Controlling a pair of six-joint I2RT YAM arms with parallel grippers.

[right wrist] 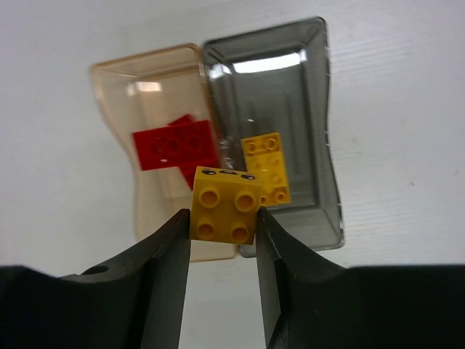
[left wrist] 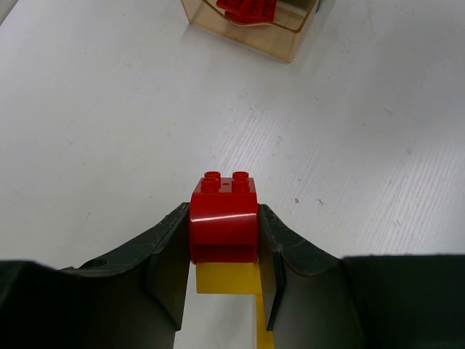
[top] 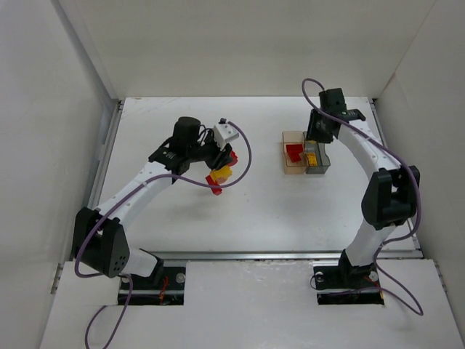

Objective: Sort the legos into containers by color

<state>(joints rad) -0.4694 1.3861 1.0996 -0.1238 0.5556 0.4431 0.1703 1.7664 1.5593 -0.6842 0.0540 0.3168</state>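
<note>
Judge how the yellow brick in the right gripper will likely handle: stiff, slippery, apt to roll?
Probably stiff: the yellow brick shows square, undeformed edges while the right gripper pinches its sides. Its glossy plastic looks smooth, so it might slip or twist in a light grip. Its flat faces suggest it would settle, not roll, if dropped.

I'm running a lab test cell here: a plain white surface [top: 276,218] boxed in by white panels [top: 240,43] behind and beside it. My left arm [top: 138,185] and right arm [top: 367,153] are bolted at its near edge, trailing purple cables [top: 250,154].
</note>
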